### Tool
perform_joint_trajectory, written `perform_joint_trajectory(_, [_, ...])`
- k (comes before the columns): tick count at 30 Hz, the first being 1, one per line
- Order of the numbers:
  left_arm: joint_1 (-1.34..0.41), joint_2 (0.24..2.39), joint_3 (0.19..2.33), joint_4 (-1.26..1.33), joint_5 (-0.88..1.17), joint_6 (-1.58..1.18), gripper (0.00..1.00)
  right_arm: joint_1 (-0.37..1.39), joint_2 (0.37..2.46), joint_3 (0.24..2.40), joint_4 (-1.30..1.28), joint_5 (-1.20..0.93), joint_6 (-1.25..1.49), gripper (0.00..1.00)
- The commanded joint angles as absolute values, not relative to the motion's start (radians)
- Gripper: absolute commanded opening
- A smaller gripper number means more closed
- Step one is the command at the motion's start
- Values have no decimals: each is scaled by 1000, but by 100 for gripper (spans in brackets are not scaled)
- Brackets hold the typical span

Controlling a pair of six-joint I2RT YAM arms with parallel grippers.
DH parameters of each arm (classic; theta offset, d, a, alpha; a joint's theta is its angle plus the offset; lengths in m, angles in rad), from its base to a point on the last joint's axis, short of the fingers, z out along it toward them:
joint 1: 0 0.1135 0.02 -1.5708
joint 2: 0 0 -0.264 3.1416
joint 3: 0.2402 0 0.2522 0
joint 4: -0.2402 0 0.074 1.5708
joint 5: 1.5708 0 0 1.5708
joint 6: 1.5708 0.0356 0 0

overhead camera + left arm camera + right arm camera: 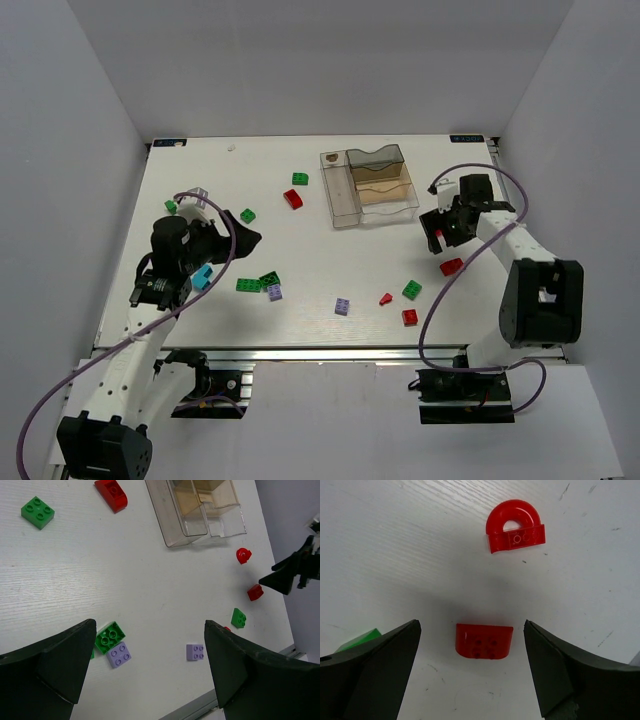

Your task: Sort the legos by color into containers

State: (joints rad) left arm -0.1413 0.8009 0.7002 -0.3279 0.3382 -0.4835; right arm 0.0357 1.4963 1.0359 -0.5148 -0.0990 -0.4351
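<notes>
The clear containers (pixel 342 214) stand at the table's back centre and also show in the left wrist view (pixel 176 539). My right gripper (pixel 440 238) is open and hovers over a red brick (pixel 484 641), which lies between its jaws; this brick also shows in the top view (pixel 451 266). A red arch piece (pixel 515 526) lies just beyond it. My left gripper (pixel 240 240) is open and empty above the table, left of centre. Below it lie a green brick (pixel 109 636) and two lilac bricks (pixel 118 654) (pixel 195 651). A teal brick (pixel 203 277) lies beside the left arm.
More bricks are scattered about: green ones (pixel 300 179) (pixel 247 215) (pixel 412 290) and red ones (pixel 292 198) (pixel 409 317) (pixel 386 298). The table's near edge (pixel 250 700) runs close in front of the lilac bricks. Grey walls close in the left, right and back sides.
</notes>
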Motion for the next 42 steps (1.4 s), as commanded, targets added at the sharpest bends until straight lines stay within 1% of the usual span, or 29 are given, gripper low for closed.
perform_joint_trajectory(1, [-147, 818, 707, -307, 368, -495, 98, 15, 1578, 1083, -483, -73, -364, 89])
perform_joint_trajectory(6, [-147, 845, 732, -325, 376, -494, 98, 14, 1710, 1182, -450, -81, -330, 88])
perform_joint_trajectory(7, [-147, 847, 733, -330, 376, -498, 98, -18, 1729, 1190, -445, -81, -331, 88])
perform_joint_trajectory(11, [-147, 844, 735, -339, 371, -514, 98, -26, 1801, 1221, -400, -83, -342, 86])
perform_joint_trajectory(19, [-147, 828, 733, -353, 354, -551, 98, -35, 1878, 1255, -334, -115, -385, 84])
perform_joint_trajectory(24, [-147, 834, 742, -356, 351, -552, 98, -38, 1911, 1288, -330, -185, -428, 82])
perform_joint_trajectory(30, [-147, 856, 752, -357, 354, -552, 98, -37, 1950, 1308, -334, -212, -472, 78])
perform_joint_trajectory(33, [-147, 865, 756, -359, 360, -548, 98, -35, 1960, 1316, -342, -215, -485, 74])
perform_joint_trajectory(34, [-147, 865, 758, -360, 360, -548, 98, -35, 1963, 1316, -350, -213, -488, 70])
perform_joint_trajectory(36, [-147, 867, 758, -356, 360, -548, 98, -34, 1960, 1315, -351, -210, -489, 66])
perform_joint_trajectory(37, [-147, 867, 756, -354, 362, -548, 98, -37, 1957, 1307, -351, -209, -497, 61])
perform_joint_trajectory(39, [-147, 867, 753, -348, 362, -549, 98, -37, 1944, 1298, -348, -206, -505, 56])
perform_joint_trajectory(40, [-147, 867, 752, -347, 364, -551, 98, -37, 1939, 1290, -350, -206, -509, 51])
perform_joint_trajectory(42, [-147, 867, 750, -339, 367, -552, 98, -37, 1918, 1284, -356, -207, -522, 48])
